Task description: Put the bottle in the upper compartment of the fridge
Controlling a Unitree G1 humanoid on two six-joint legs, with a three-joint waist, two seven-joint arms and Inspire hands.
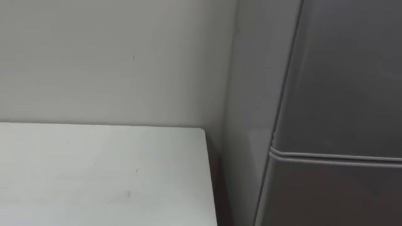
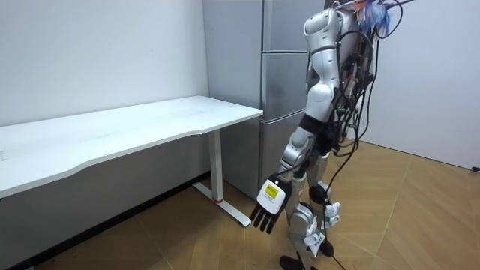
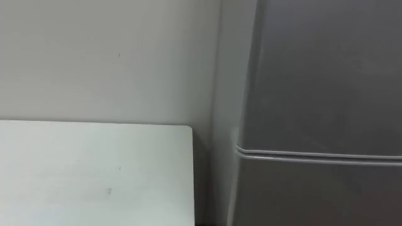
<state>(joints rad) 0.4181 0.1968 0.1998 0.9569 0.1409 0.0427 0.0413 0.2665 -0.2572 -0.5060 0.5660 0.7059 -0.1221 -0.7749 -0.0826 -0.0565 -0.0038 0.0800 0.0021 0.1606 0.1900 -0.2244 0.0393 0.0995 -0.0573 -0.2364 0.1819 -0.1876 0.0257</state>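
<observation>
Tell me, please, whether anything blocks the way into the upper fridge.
Yes: the upper fridge door is shut, its lower edge meeting the lower door at the seam, so the compartment is closed off. The left robot hand hangs open by the robot's leg, holding nothing; the door likely needs opening first.

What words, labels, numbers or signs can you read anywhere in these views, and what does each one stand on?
No text can be read.
The white tag on the back of the left hand, room view: dark marks, too small to read.
No print shows on the fridge, the white table or the wall.
</observation>
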